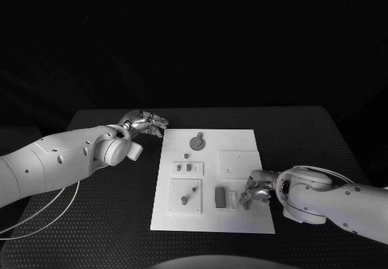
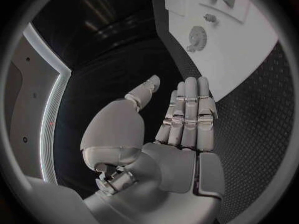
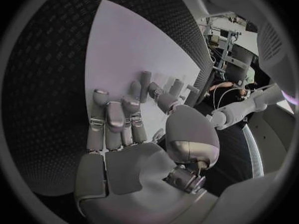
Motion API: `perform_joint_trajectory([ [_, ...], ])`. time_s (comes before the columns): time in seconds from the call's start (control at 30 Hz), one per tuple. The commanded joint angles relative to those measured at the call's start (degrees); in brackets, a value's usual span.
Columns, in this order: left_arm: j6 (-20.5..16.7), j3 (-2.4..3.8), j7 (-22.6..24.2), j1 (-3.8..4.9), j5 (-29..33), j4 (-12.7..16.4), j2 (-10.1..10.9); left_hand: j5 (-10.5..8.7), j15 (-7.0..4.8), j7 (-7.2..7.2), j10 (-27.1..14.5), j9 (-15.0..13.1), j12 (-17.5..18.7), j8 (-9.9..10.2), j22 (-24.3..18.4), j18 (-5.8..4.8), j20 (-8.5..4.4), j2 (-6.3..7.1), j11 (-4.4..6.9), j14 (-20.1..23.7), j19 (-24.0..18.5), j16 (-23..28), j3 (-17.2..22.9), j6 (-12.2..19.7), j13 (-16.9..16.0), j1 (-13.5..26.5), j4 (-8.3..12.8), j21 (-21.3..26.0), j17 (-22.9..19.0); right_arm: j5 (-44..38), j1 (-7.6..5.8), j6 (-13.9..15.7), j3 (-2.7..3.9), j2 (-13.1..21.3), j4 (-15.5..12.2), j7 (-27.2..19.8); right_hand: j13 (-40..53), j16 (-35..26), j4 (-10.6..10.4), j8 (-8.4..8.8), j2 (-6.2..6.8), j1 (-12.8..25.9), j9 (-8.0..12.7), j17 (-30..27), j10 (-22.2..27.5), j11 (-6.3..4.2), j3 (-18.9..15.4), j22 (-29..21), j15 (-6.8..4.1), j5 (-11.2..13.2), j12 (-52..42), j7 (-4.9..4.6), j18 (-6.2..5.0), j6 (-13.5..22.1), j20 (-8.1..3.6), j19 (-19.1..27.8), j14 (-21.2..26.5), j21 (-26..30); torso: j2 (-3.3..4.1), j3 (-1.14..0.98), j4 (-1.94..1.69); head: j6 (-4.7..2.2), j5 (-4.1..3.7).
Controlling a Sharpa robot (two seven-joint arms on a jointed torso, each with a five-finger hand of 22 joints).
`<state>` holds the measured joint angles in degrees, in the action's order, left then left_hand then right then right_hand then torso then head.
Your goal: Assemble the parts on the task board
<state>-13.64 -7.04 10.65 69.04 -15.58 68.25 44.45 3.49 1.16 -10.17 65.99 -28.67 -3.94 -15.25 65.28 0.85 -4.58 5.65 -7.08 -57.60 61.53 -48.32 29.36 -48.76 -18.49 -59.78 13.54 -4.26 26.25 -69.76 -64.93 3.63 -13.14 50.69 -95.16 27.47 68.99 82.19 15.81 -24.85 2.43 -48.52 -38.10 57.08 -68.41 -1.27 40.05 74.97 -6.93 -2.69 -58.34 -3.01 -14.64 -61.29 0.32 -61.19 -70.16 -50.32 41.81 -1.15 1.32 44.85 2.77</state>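
We read no writing on the task board (image 1: 243,143); our right hand (image 1: 257,189) is closing over a small part (image 1: 245,199) at its 4 o'clock edge; our left hand (image 1: 146,123), released with fingers straight, hovers off its 10 o'clock corner.

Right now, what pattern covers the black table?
A fine grid of small raised dots on the table, clearest in the right wrist view.

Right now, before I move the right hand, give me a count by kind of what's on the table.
hands: 2 (left hand, right hand)
task board: 1
raised white plates on it: 3
round part: 1
dark block: 1
Total: 8. The smaller parts are not counted here.
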Motion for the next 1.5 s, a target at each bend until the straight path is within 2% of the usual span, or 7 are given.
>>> perform_joint_trajectory([
  [0.03, 0.35, 0.03, 0.46, 0.05, 0.29, 0.12, -0.07, 0.23, 0.01, -0.44, -0.37, 0.05, -0.07, -0.29, -0.04, 0.26, 0.11, -0.12, 0.05, -0.45, 0.25, 0.25, 0.01, -0.09, -0.06, 0.54, -0.36, 0.22, 0.07, 10.55, 0.7, 3.35, -0.62, 0.4, -0.23, -0.78, -0.09, 0.27, 0.2, 9.71, -1.2, -0.34, -0.08, 0.25, -0.59, -0.15, -0.33, 0.98, -0.16, -0.2, 0.06, -1.89, -0.36, 1.32, 0.27, -0.21, -0.72, -0.14, 0.01, -0.04, 0.02, -0.03, 0.04],
  [0.2, 0.31, 0.03, 0.46, 0.05, 0.29, 0.12, -0.09, 0.24, 0.01, -0.44, -0.37, 0.06, -0.07, -0.29, -0.04, 0.26, 0.11, -0.13, 0.05, -0.46, 0.25, 0.26, 0.01, -0.09, -0.07, 0.55, -0.38, 0.22, 0.09, 14.75, 0.02, 5.9, -0.54, 0.85, -0.96, -1.04, -0.13, 0.42, 0.34, 9.67, -1.46, -0.01, -0.01, 0.5, -0.81, -0.25, -0.34, 0.98, -0.24, -0.2, 0.0, -1.79, -0.36, 1.03, 0.18, -0.37, -1.06, -0.22, 0.01, -0.03, 0.05, -0.01, 0.06],
  [0.43, 0.34, 0.03, 0.45, 0.05, 0.29, 0.15, -0.14, 0.25, 0.01, -0.44, -0.37, 0.06, -0.07, -0.3, -0.04, 0.27, 0.1, -0.13, 0.06, -0.46, 0.24, 0.27, 0.02, -0.09, -0.07, 0.55, -0.4, 0.22, 0.11, 16.22, -0.24, 7.73, -0.48, 1.02, -2.02, -1.12, -0.18, 0.47, 0.35, 9.69, -1.21, 0.44, 0.07, 0.52, -0.93, -0.3, -0.45, 0.97, -0.31, -0.2, -0.02, -1.74, -0.36, 0.88, 0.12, -0.49, -1.2, -0.25, 0.01, -0.04, 0.01, -0.04, -0.04],
  [0.57, 0.31, 0.03, 0.44, 0.05, 0.29, 0.14, -0.1, 0.25, 0.0, -0.43, -0.37, 0.07, -0.07, -0.31, -0.03, 0.27, 0.1, -0.12, 0.06, -0.46, 0.24, 0.27, 0.02, -0.09, -0.08, 0.54, -0.4, 0.22, 0.12, 16.24, -0.26, 7.75, -0.47, 0.96, -1.86, -1.13, -0.2, 0.49, 0.36, 9.7, -1.1, 0.55, 0.1, 0.57, -0.97, -0.32, -0.46, 0.97, -0.33, -0.2, -0.02, -1.72, -0.36, 0.84, 0.09, -0.53, -1.26, -0.26, 0.01, -0.02, 0.03, -0.06, -0.08],
  [0.73, 0.39, 0.03, 0.43, 0.05, 0.29, 0.2, -0.11, 0.25, 0.0, -0.43, -0.37, 0.07, -0.07, -0.32, -0.03, 0.27, 0.1, -0.11, 0.06, -0.46, 0.23, 0.28, 0.02, -0.09, -0.08, 0.54, -0.41, 0.22, 0.13, 16.76, -0.32, 6.12, -0.47, 0.45, -1.8, -0.73, -0.22, 0.5, 0.4, 9.72, -0.83, 0.68, 0.15, 0.52, -1.01, -0.35, -0.45, 0.96, -0.36, -0.2, -0.03, -1.7, -0.36, 0.79, 0.04, -0.58, -1.29, -0.27, 0.01, 0.01, 0.02, 0.05, -0.05],
  [1.1, 0.38, 0.03, 0.41, 0.05, 0.29, 0.21, 0.0, 0.25, 0.0, -0.43, -0.38, 0.09, -0.06, -0.33, -0.03, 0.27, 0.1, -0.11, 0.06, -0.46, 0.23, 0.3, 0.03, -0.08, -0.09, 0.55, -0.44, 0.22, 0.17, 16.87, -0.32, 4.62, -0.47, -0.08, -2.0, -0.81, -0.24, 0.46, 0.41, 9.77, -0.6, 0.77, 0.2, 0.38, -1.02, -0.36, -0.42, 0.95, -0.38, -0.2, -0.02, -1.69, -0.36, 0.78, 0.01, -0.58, -1.23, -0.25, -0.02, 0.04, 0.01, 0.12, -0.03],
  [1.5, 0.43, 0.03, 0.4, 0.05, 0.29, 0.2, 0.01, 0.25, 0.0, -0.43, -0.39, 0.1, -0.06, -0.34, -0.02, 0.27, 0.1, -0.11, 0.06, -0.46, 0.22, 0.32, 0.03, -0.07, -0.1, 0.56, -0.47, 0.22, 0.2, 16.94, -0.32, 4.61, -0.48, -0.85, -1.39, -0.78, -0.26, 0.41, 0.36, 9.83, -0.34, 0.92, 0.27, 0.23, -1.0, -0.34, -0.41, 0.94, -0.38, -0.2, 0.01, -1.71, -0.36, 0.81, 0.0, -0.56, -1.14, -0.21, 0.0, -0.01, 0.05, 0.2, 0.12],
])
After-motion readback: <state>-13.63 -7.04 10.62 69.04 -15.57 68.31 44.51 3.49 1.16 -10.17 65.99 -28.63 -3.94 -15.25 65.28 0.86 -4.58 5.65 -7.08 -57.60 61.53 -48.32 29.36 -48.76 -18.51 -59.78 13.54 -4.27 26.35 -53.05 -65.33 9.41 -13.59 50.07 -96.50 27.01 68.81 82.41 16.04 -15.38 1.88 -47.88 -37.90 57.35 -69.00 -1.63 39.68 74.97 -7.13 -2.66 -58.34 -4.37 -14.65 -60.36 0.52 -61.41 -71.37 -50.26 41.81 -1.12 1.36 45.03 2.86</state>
